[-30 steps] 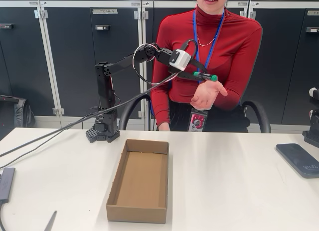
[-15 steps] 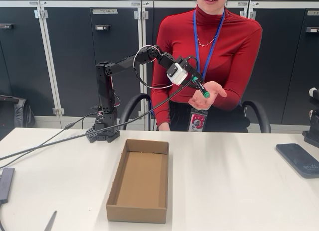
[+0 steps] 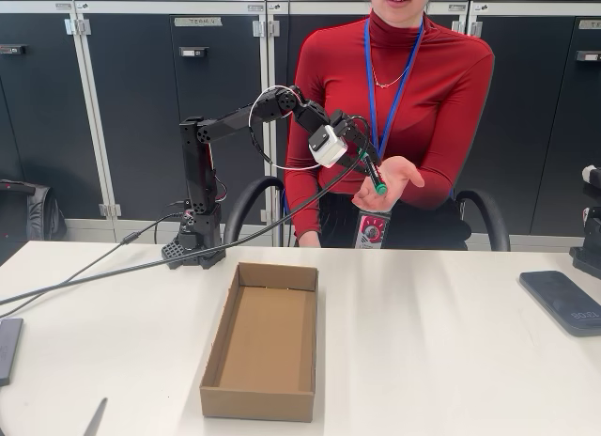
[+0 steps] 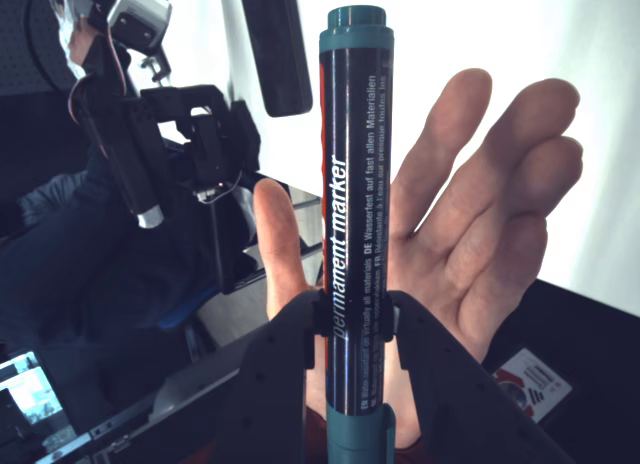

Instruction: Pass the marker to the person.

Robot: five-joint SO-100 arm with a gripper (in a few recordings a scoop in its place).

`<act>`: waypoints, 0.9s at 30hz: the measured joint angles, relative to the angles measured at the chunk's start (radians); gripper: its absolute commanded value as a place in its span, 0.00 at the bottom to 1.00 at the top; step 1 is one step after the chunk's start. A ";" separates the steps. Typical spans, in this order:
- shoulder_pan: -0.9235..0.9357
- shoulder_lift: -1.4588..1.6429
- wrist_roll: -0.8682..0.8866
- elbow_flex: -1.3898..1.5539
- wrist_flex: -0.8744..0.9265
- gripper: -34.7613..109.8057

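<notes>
box: plain open cardboard, sits on the table, no print I can see
phone: dark, lying at the table's right edge in the fixed view
gripper: clamped tight on the marker
marker text: "permanent marker" in white; smaller print beside it, seems to read "fast allen Materialien"
hand: person's palm open, right behind the marker
cabinet tag: small, seems to read "TEAM 4"
</notes>
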 measured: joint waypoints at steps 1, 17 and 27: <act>0.000 0.000 0.000 0.000 0.000 0.25; 0.000 0.000 -0.067 -0.006 -0.061 0.48; 0.000 0.000 -0.072 -0.006 -0.061 0.48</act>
